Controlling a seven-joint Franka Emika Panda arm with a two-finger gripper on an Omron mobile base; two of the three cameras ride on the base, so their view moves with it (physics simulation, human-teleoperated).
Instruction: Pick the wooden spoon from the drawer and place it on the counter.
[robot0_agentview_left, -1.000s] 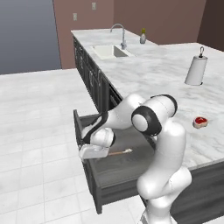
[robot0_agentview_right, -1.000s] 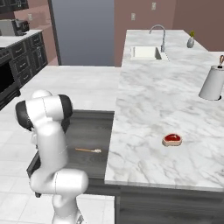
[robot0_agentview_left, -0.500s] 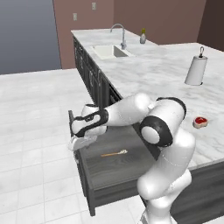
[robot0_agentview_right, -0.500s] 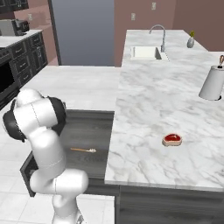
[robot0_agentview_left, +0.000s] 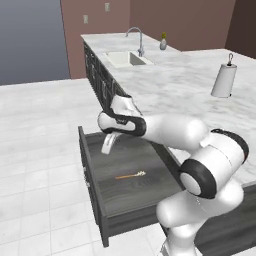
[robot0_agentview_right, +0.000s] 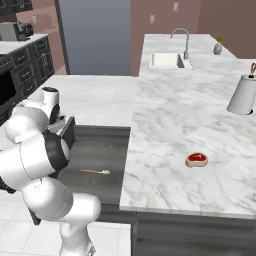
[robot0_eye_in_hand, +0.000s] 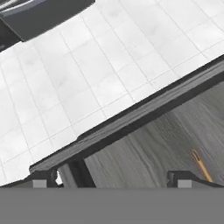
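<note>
The end effector (robot0_agentview_left: 107, 148) has swung up toward the drawer's (robot0_agentview_left: 150, 192) far end.

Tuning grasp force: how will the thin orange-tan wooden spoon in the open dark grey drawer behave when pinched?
The thin orange-tan wooden spoon looks slim and short, so probably light and stiff. It lies flat on the dark grey drawer floor, so a shallow pinch may skid it over the smooth wood-grain. Its narrow handle could twist between the fingertips; the gripper is open.

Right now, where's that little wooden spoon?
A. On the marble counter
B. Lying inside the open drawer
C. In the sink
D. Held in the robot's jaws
B: the wooden spoon lies flat on the grey floor of the drawer, apart from the gripper hovering above.
</note>
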